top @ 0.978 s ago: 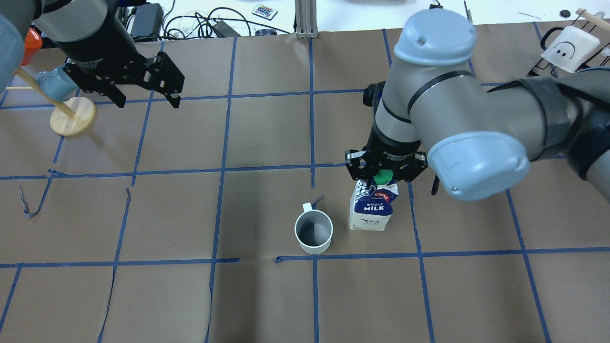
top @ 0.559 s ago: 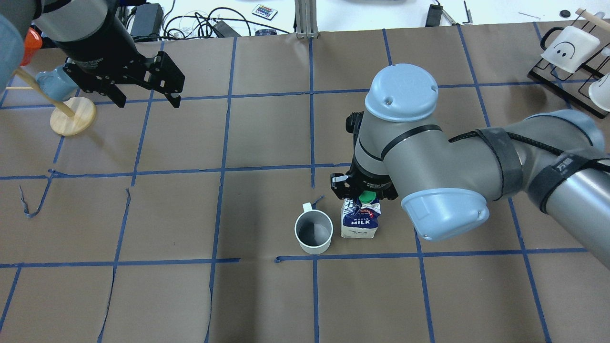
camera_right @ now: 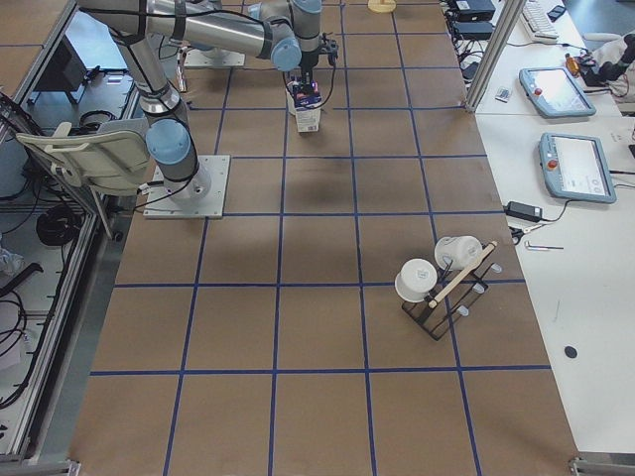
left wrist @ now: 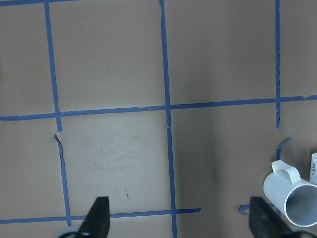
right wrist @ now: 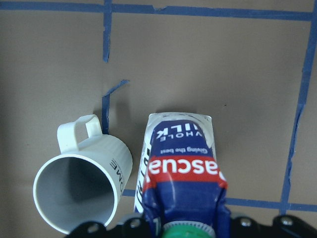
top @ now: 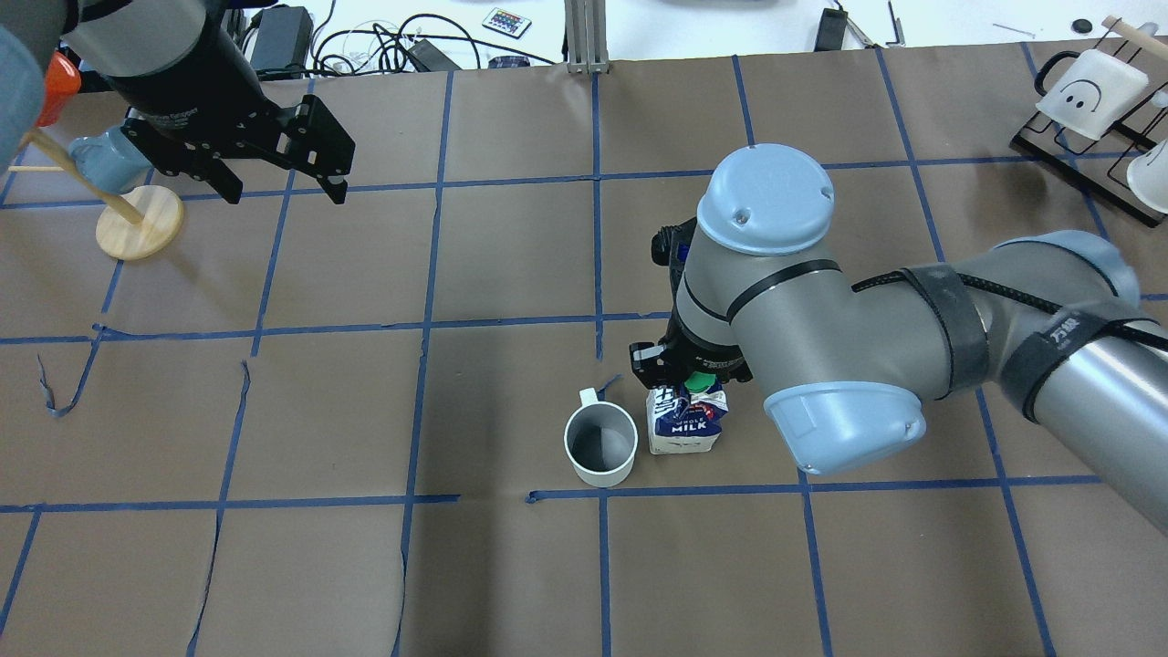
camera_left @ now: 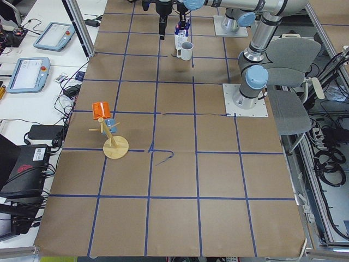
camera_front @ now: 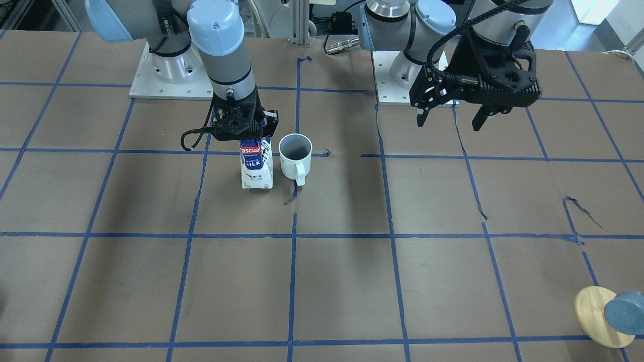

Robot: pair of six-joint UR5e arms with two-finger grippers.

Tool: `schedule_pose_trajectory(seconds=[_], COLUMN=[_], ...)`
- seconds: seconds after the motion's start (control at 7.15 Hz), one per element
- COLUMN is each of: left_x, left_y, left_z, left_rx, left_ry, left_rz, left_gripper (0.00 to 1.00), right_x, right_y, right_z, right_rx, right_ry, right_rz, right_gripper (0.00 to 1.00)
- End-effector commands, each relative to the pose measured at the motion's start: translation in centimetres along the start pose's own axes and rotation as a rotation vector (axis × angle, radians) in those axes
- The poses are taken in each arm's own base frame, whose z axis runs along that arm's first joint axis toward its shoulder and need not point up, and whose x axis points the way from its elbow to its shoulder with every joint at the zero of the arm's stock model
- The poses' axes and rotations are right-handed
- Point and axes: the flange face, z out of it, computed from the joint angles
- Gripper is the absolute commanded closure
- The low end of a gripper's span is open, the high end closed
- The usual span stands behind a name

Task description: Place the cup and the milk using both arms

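The milk point(top: 683, 427) stands upright just right of the cup point(top: 599, 445), with a narrow gap between them. My right gripper point(top: 689, 370) is shut on the milk's gable top, beside the green cap. In the front-facing view the milk point(camera_front: 256, 168) has its base at the table surface, next to the cup point(camera_front: 295, 156), under the right gripper point(camera_front: 243, 136). The right wrist view shows the milk point(right wrist: 181, 168) and the cup point(right wrist: 81, 191) with its handle pointing away. My left gripper point(top: 284, 194) is open and empty, high over the far left; the cup point(left wrist: 292, 198) shows at its view's lower right.
A wooden mug tree point(top: 139, 222) with a blue mug and an orange cup stands at the far left. A black rack point(top: 1090, 91) with white cups stands at the far right. Blue tape lines cross the brown table cover, torn in places.
My right arm has carried the milk left toward the cup and lower, and it now stands close beside the cup. The left gripper has barely moved.
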Motion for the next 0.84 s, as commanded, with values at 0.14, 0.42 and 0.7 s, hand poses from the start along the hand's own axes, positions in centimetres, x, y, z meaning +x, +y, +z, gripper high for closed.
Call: schedule_pose_trajectory(seconds=[0.14, 0.42, 0.7], left_x=[-0.1, -0.1, -0.1], left_y=[0.0, 0.0, 0.0], left_z=[0.0, 0.0, 0.0], left_rx=[0.000, 0.000, 0.000], left_ry=[0.000, 0.000, 0.000], left_rz=[0.000, -0.001, -0.001], left_gripper=[0.00, 0.00, 0.00], right_x=[-0.1, -0.7, -1.1], right_y=[0.4, 0.8, 1.0], right_z=[-0.1, 0.0, 0.2], right_rx=[-0.010, -0.033, -0.035], right_ry=[-0.003, -0.040, -0.028], right_rz=[-0.002, 0.033, 0.027], right_gripper=[0.82, 0.82, 0.65])
